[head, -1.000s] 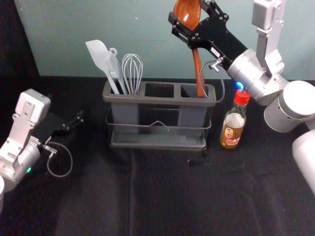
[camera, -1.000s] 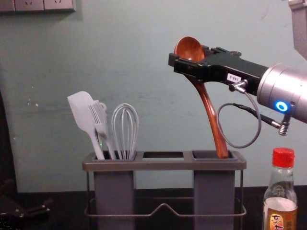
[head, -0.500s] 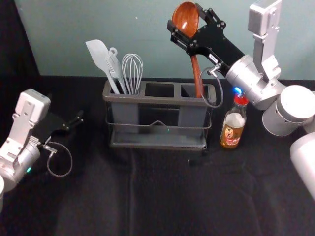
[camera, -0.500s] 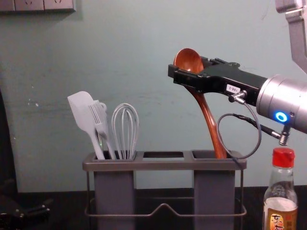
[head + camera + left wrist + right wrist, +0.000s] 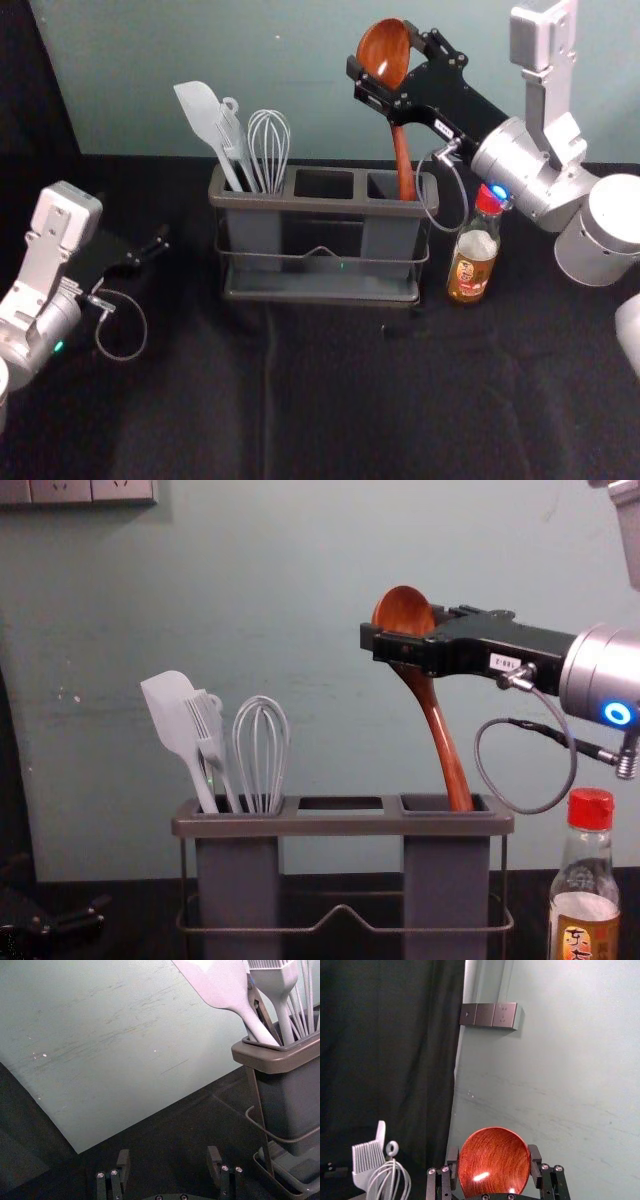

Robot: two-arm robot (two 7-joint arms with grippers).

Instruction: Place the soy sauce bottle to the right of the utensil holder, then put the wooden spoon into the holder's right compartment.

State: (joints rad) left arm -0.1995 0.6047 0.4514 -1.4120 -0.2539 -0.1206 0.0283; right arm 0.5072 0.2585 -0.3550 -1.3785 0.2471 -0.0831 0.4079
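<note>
Two fingers of the right gripper (image 5: pixel 494 1151) press in on the bowl of the wooden spoon (image 5: pixel 440 725), clamped on its sides above the utensil holder's (image 5: pixel 300 203) right end. Below the grip, the handle slants down, its lower end inside the holder's right compartment (image 5: pixel 445 880). Compared with a moment ago, gripper and spoon sit slightly lower over the holder and a touch farther to its right. That small drop suggests the insertion is nearly finished, with letting go the likely next step.

Just beside the holder, on its right, the soy sauce bottle (image 5: pixel 473 265) stands upright and has not moved, so the first half of the task looks done. The gripper's cable (image 5: pixel 574 765) loops between the holder's right end and the red cap (image 5: pixel 591 808); backing away carelessly might knock the bottle. Once freed, the top-heavy spoon will probably tip against the compartment's rim.

In the holder's left compartment stand a spatula (image 5: pixel 172 715), a basting brush (image 5: pixel 205 725) and a whisk (image 5: pixel 262 742). Left of the holder, the left gripper (image 5: pixel 167 1152) is parked, fingers apart with nothing between them.
</note>
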